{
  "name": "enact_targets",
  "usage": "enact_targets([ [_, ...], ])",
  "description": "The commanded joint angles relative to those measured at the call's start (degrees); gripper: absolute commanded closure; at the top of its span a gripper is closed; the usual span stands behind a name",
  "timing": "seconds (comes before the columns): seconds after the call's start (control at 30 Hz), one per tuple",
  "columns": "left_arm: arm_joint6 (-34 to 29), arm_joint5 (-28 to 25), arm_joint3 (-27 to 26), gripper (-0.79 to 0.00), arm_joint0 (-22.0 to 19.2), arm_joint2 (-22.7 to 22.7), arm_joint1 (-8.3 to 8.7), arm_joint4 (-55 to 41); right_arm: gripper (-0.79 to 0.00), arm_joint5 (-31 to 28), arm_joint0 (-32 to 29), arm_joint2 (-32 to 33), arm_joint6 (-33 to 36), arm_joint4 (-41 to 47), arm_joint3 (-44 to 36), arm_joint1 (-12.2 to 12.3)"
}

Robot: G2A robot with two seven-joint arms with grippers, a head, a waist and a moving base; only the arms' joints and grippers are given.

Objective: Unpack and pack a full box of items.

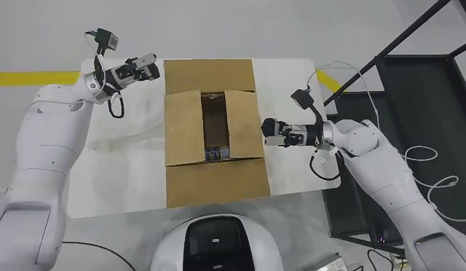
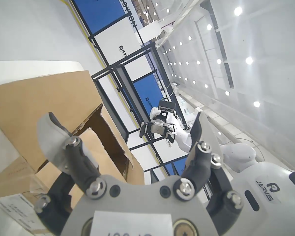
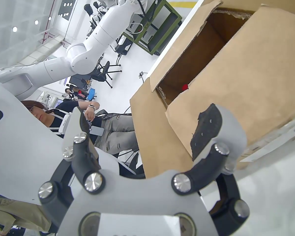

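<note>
Left gripper (image 1: 151, 67): fingers apart, empty.
Right gripper (image 1: 266, 131): apart too.
Risk: you may snag the box (image 1: 182, 129) flaps (half-open).

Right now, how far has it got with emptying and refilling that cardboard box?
Early days. Done: the box has its two outer flaps folded out flat. In hand: nothing; the left gripper and right gripper are open, empty, beside the box. To do: two inner flaps half cover the opening, and items sit inside, so unpacking and repacking remain.
</note>
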Motion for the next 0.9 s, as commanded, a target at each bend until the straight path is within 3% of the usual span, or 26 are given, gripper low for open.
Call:
enact_targets([
  [0.0,0.0,0.0,0.0,-0.785,0.0,0.0,0.0,0.0,-0.785,0.0,0.0,0.0,0.0,0.0,0.0,0.0],
  [0.23,16.5,-0.3,-1.8,-0.785,2.7,1.7,0.03,14.9,-0.785,0.0,0.0,0.0,0.0,0.0,0.0,0.0],
  [0.5,29.6,-0.7,7.0,-0.785,0.3,8.0,-3.48,23.0,-0.785,0.0,0.0,0.0,0.0,0.0,0.0,0.0],
  [0.7,32.4,-1.8,14.1,-0.785,-2.8,11.6,-7.12,22.1,-0.785,0.0,0.0,0.0,0.0,0.0,0.0,0.0],
  [0.87,32.1,-3.8,18.7,-0.785,-4.9,12.1,-9.42,18.0,-0.785,0.0,0.0,0.0,0.0,0.0,0.0,0.0],
])
